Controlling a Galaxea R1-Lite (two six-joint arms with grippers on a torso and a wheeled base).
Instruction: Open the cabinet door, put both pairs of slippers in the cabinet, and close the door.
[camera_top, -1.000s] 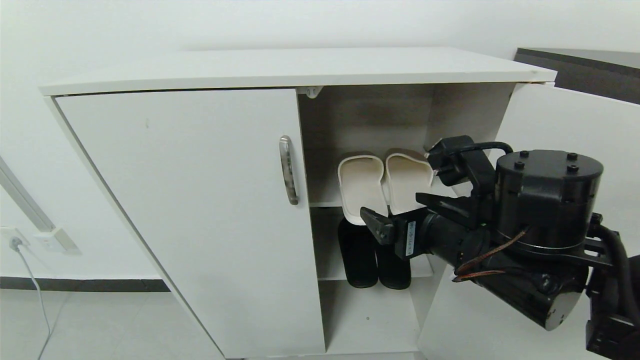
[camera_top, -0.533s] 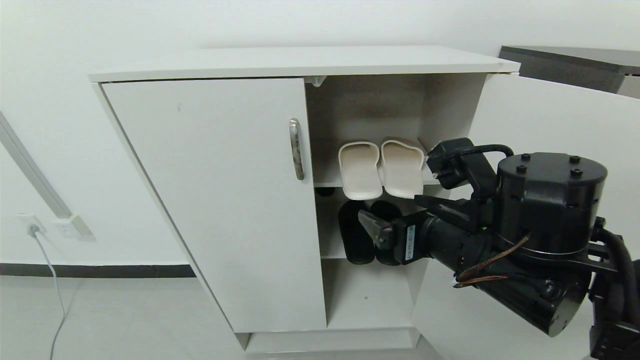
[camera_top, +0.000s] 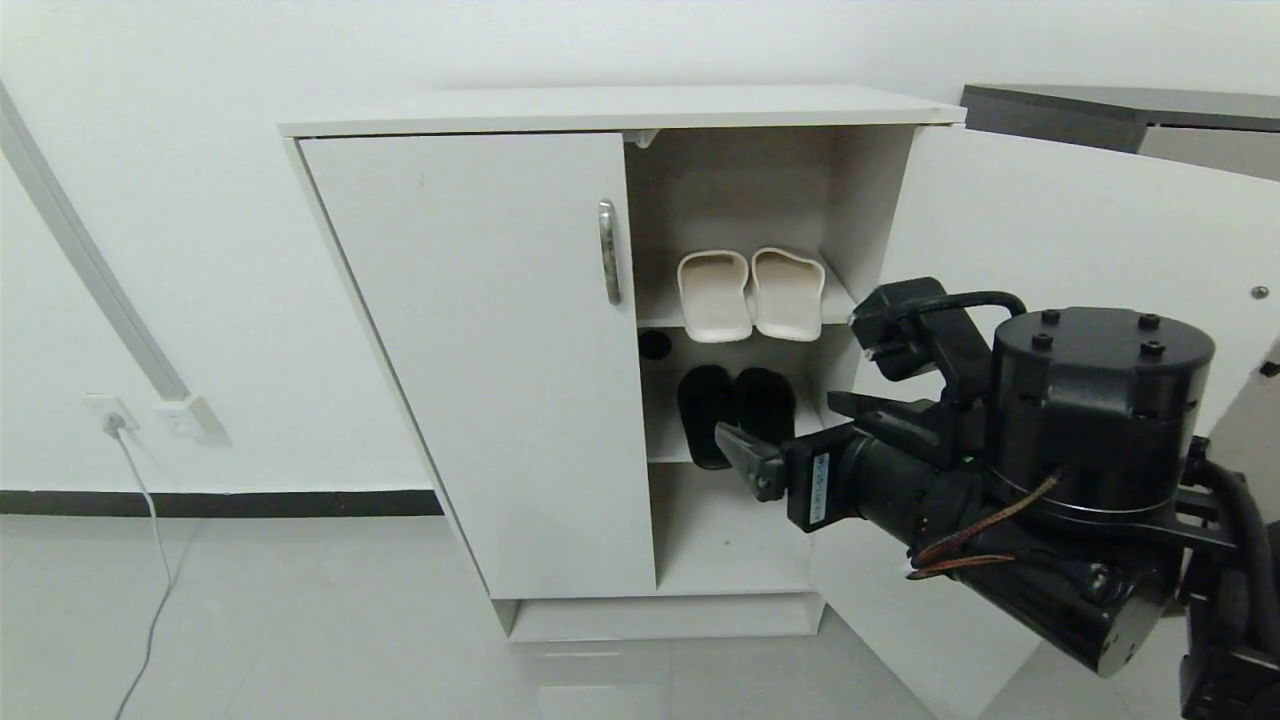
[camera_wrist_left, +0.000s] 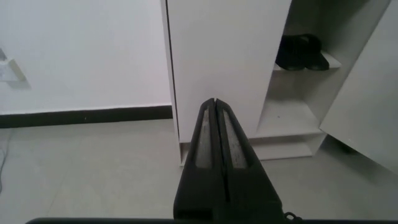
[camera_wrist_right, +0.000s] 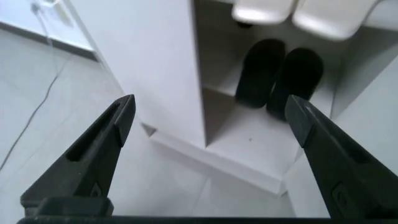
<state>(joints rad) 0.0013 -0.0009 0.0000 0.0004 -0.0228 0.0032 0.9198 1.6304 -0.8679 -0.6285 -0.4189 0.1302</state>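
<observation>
The white cabinet (camera_top: 480, 350) has its left door shut and its right door (camera_top: 1050, 230) swung wide. A white pair of slippers (camera_top: 750, 292) lies on the upper shelf and a black pair (camera_top: 735, 410) on the shelf below. My right gripper (camera_top: 800, 435) hangs open and holds nothing, out in front of the open side and clear of the shelves. In the right wrist view, the right gripper (camera_wrist_right: 210, 106) frames the black pair (camera_wrist_right: 280, 78) with the white pair (camera_wrist_right: 298, 12) above. My left gripper (camera_wrist_left: 214, 109) is shut on nothing, well above the floor, facing the cabinet base.
A metal handle (camera_top: 608, 252) sits on the shut left door. A wall socket with a cable (camera_top: 110, 415) is at the far left. A grey cabinet with a dark top (camera_top: 1100, 105) stands behind the open door. Bare floor (camera_top: 300, 620) spreads before the cabinet.
The whole head view has shifted: the cabinet now looks smaller and farther off, so the camera has drawn back. The slippers lie as before and the right gripper stays open.
</observation>
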